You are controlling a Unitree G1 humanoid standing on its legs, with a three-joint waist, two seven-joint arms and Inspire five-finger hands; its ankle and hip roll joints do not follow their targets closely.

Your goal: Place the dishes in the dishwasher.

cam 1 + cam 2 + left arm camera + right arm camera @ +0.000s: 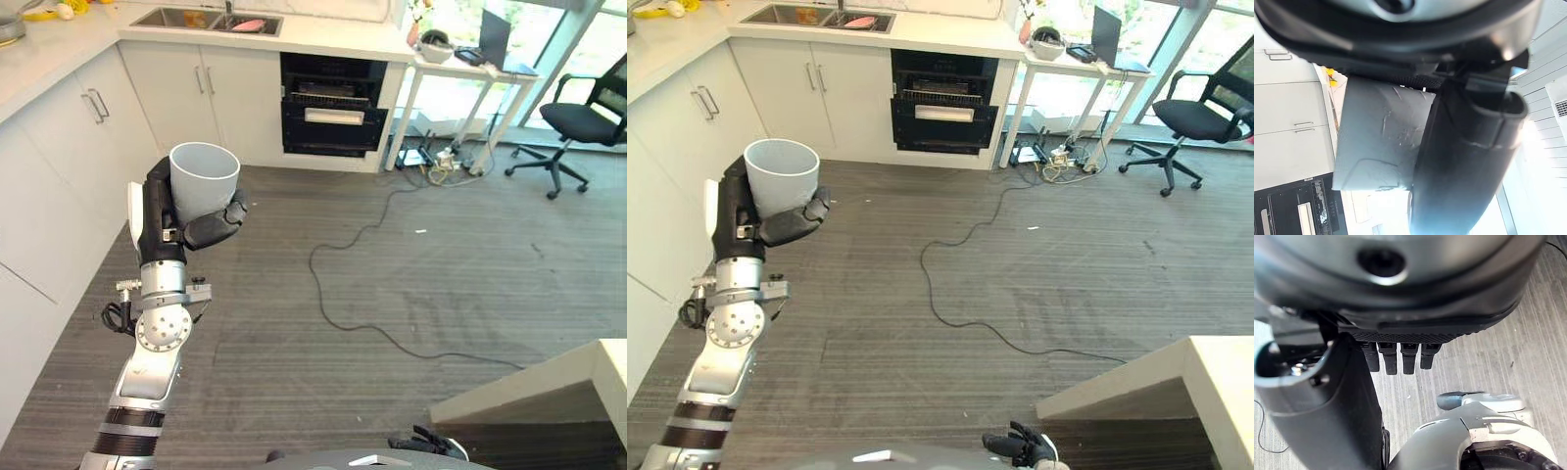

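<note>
Left robot hand (181,220) wrapped around grey cup (204,178), upright, raised over the floor beside white cabinets (59,166). Open dishwasher (331,110) well ahead. Right robot hand (1024,447) low, fingers extended, empty.

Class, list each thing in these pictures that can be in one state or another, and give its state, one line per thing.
Cup: upright, held off the floor.
Left hand: shut on the cup.
Right hand: low by the robot, holding nothing, fingers extended.
Dishwasher: open, racks showing.
Cabinet doors: closed.
Laptop: lid up, on the side table.
Office chair: unoccupied.
</note>
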